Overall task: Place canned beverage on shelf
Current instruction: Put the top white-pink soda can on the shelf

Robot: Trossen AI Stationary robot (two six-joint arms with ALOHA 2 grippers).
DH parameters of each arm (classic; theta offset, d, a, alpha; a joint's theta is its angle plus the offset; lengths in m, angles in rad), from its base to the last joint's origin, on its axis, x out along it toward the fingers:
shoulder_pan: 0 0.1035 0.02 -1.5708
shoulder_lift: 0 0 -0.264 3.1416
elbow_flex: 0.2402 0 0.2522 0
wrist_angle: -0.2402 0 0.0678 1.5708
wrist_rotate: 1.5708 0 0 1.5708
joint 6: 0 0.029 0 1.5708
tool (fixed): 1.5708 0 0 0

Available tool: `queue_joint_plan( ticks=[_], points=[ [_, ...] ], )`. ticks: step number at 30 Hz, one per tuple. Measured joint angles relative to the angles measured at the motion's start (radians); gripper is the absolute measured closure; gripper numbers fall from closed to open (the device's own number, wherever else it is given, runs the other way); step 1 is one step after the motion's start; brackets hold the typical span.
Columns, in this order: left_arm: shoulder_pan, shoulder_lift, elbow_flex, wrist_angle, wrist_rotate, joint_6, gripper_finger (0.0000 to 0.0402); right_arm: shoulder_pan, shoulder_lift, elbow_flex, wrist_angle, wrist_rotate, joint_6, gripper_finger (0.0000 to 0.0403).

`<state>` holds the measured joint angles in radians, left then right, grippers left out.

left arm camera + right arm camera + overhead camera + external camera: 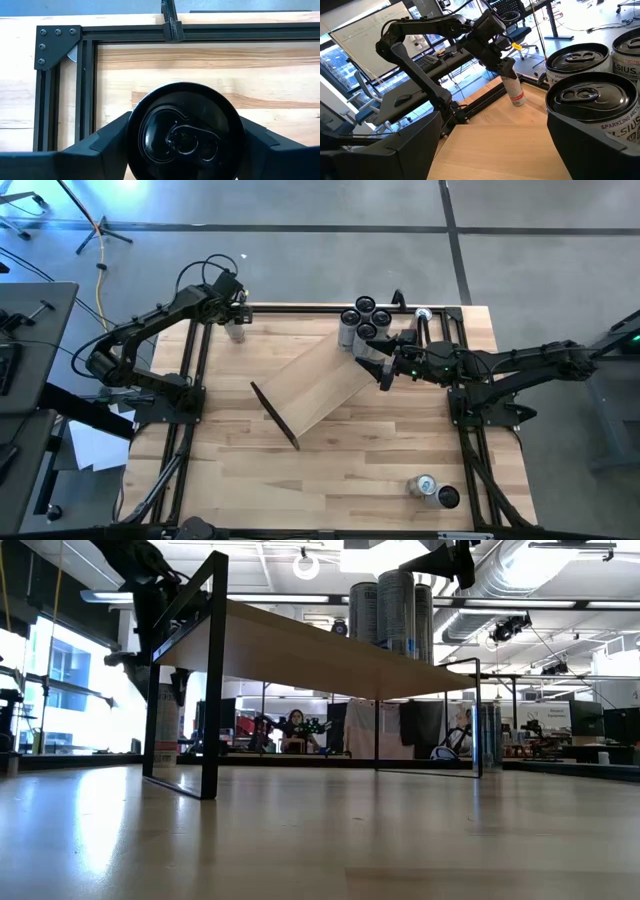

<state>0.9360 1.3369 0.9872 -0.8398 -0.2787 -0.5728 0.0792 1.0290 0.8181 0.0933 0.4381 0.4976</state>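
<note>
While left tool (236, 323) is straddling a can (236, 331) at bench 11 o'clock, grip unconfirmed, right tool (385, 369) is idling wide; next: lift toward shelf (322, 385)

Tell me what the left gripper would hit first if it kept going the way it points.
The left gripper points down with a black-topped can between its fingers, so the can's base probably meets the butcher-block tabletop at once; it seems to stand there already.

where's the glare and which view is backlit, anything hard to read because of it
Low view: backlit by bright windows, so the shelf underside and the cans on it read dark. High view: blue glare on the floor at top left. Left wrist view: evenly lit, the can top is crisp.
</note>
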Motion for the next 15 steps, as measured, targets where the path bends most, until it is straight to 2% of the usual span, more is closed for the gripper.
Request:
queue_joint_plan(
  ticks=[5, 15],
  points=[
    [0.000, -0.001, 0.001, 0.001, 0.000, 0.000, 0.0178, 0.000, 0.000, 0.000, 0.000, 0.000, 0.000, 0.0052],
    [0.000, -0.001, 0.001, 0.002, 0.000, 0.024, 0.0177, 0.000, 0.000, 0.000, 0.000, 0.000, 0.000, 0.0052]
  ],
)
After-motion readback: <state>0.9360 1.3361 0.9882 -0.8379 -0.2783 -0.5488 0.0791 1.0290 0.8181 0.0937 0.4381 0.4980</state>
